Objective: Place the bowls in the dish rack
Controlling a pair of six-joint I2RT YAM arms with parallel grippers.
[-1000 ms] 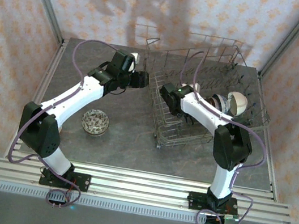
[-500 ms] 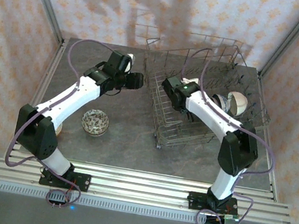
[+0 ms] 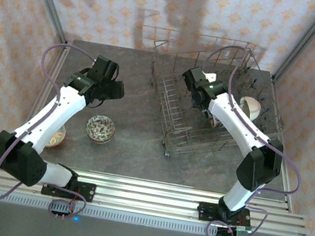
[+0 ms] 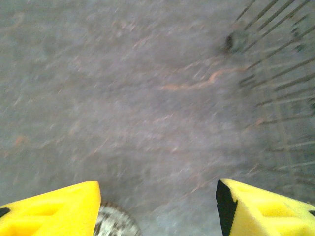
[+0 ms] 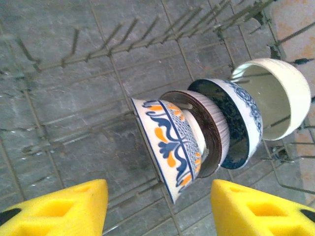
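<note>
Grey metal wire dish rack (image 3: 170, 133) sat on the right half of the dark stone-look table (image 3: 133, 156). Inside it, 4 small round ceramic bowls stood on edge in a row between the tines (image 5: 98, 51), each touching or overlapping the next: a white bowl with blue and orange pattern (image 5: 170, 142) at the left, a brown ribbed bowl (image 5: 214, 130), a blue-and-white patterned bowl (image 5: 238, 120), and a plain cream bowl (image 5: 275, 98) at the right. The right gripper (image 5: 157, 206) hung over the rack just left of this row, its yellow fingers spread wide and holding nothing.

Left of the rack, a brown-and-white patterned bowl (image 3: 100, 128) sat upright on the table, and a second small bowl (image 3: 56, 135) lay farther left, partly hidden by the left arm. The left gripper (image 4: 157, 211) hovered above bare table between that bowl and the rack, fingers spread apart and empty; its view was blurred.
</note>
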